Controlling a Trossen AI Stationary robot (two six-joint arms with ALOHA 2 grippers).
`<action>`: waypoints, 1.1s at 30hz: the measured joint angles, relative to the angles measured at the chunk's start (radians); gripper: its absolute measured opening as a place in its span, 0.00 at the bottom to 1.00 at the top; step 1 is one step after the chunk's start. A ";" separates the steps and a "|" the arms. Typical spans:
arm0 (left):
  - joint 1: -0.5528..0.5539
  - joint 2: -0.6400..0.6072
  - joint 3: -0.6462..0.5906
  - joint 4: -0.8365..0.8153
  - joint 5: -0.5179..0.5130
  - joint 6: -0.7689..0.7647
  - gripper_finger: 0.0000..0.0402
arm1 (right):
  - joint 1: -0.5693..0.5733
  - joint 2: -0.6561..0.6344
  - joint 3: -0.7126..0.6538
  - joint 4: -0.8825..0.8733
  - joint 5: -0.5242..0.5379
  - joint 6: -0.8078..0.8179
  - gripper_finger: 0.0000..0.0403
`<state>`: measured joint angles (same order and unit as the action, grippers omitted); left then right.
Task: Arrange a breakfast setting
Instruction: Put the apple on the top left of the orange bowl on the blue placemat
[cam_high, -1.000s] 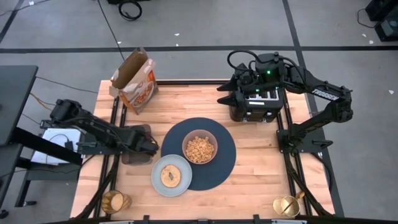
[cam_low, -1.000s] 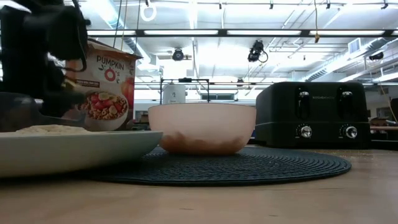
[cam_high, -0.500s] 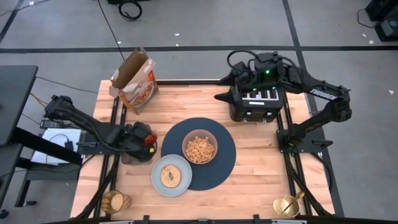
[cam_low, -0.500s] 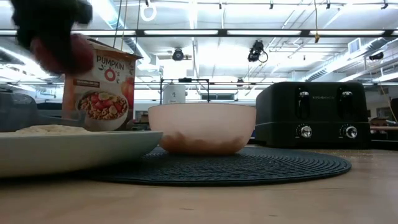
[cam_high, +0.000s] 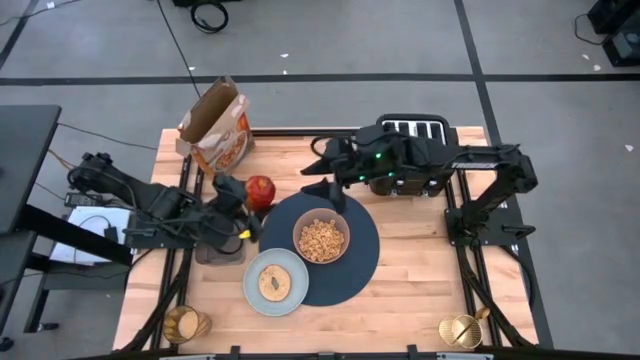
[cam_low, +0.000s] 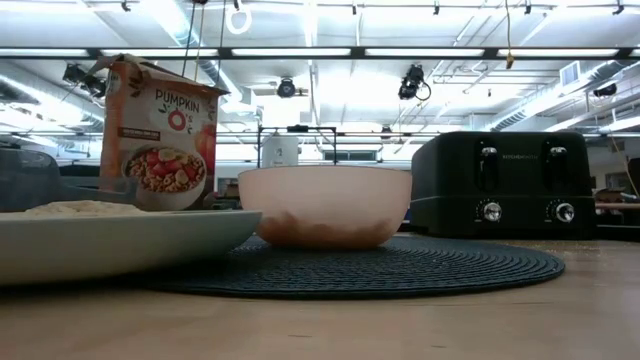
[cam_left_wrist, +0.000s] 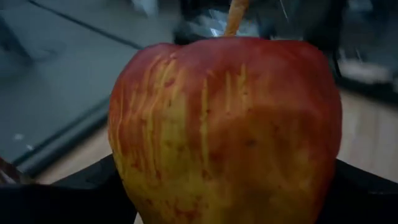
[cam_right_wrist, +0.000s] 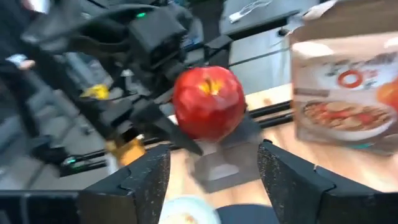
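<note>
Red apple (cam_high: 260, 188) clamped in left gripper (cam_high: 252, 192).

A: How many apples are there?
B: One red apple (cam_high: 260, 188). There is one pink bowl (cam_high: 320, 236), one plate (cam_high: 274, 282) and one bagel (cam_high: 274, 282).
A: And cups?
B: Two gold cups (cam_high: 186, 324), one cereal box (cam_high: 218, 128) and one toaster (cam_low: 503, 185).

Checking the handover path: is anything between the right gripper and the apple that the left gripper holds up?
Nothing. In the right wrist view the gap from the right gripper to the red apple in the left gripper is open air.
</note>
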<state>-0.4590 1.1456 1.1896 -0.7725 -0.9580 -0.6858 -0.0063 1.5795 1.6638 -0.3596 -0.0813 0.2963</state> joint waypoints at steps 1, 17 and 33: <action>0.003 0.005 0.000 0.026 -0.032 0.004 0.84 | 0.005 0.007 0.000 0.011 0.028 -0.012 0.60; 0.141 0.123 0.000 0.571 -0.057 0.433 0.83 | 0.031 0.024 -0.001 0.217 0.229 -0.220 0.55; 0.184 0.147 0.000 0.650 -0.007 0.446 0.83 | 0.031 0.023 -0.001 0.289 0.181 -0.184 0.33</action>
<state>-0.2752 1.2923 1.1892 -0.1228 -0.9646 -0.2394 0.0242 1.6028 1.6627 -0.0711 0.0999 0.1120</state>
